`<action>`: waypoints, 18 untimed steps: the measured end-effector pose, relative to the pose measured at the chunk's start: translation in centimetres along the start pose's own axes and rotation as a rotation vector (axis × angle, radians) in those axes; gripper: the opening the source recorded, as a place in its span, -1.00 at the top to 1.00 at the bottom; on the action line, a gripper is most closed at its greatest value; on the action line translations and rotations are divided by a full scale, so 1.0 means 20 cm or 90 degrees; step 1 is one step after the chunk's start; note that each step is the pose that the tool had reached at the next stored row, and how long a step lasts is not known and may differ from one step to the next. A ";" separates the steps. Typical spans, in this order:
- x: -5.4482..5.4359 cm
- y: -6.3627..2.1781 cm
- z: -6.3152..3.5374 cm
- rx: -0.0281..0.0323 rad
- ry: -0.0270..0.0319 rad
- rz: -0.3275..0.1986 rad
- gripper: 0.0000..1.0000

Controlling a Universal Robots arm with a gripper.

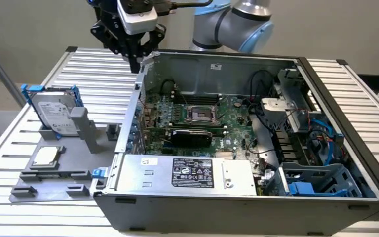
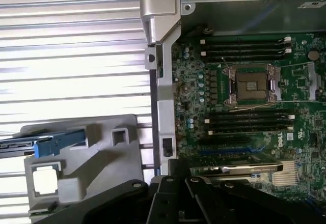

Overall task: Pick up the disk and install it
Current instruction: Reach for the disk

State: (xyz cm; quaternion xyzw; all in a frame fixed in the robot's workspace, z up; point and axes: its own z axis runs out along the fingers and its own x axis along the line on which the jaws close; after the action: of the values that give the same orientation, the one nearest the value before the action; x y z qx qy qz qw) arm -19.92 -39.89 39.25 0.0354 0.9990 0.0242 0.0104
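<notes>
Hanging over the slatted counter [image 1: 91, 69] just outside the open case [image 1: 242, 217], the tool [image 1: 135, 65] points down at the case's far corner on the exterior view's left. Its dark fingers are pressed together with nothing between them. In the wrist view the tool [image 2: 175, 183] sits over the case edge, beside the board.

The disk [image 1: 55, 111] stands on edge in a grey holder [image 1: 87, 131] on the counter, on the exterior view's left of the case and well apart from the tool. Its blue carrier frames the silver body, and its white label faces the camera, though the print is too small to read. The wrist view sees the disk [image 2: 53, 143] edge-on as a blue strip in the holder [image 2: 102, 163].

A square silver chip [image 1: 47, 155] lies flat in a holder pocket near the disk.

Inside the case lies a green board [image 1: 196, 111]. In the wrist view the board [image 2: 204, 81] carries the white word "DELL" near the memory slots. A power supply [image 1: 189, 173] bears a black label with white marks I cannot read, and a small white sticker [image 1: 150, 161] sits beside it. A blue cage [image 1: 321, 182] sits in the near corner on the exterior view's right.
</notes>
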 end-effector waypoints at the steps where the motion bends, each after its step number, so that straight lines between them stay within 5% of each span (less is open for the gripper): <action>1: 0.02 -0.002 -0.001 0.0001 0.0000 0.000 0.79; 18: 0.41 -0.028 0.009 0.0000 0.0000 0.000 0.79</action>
State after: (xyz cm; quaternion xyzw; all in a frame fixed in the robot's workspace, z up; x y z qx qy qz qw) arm -28.12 -39.85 38.89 0.0354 0.9990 0.0242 0.0103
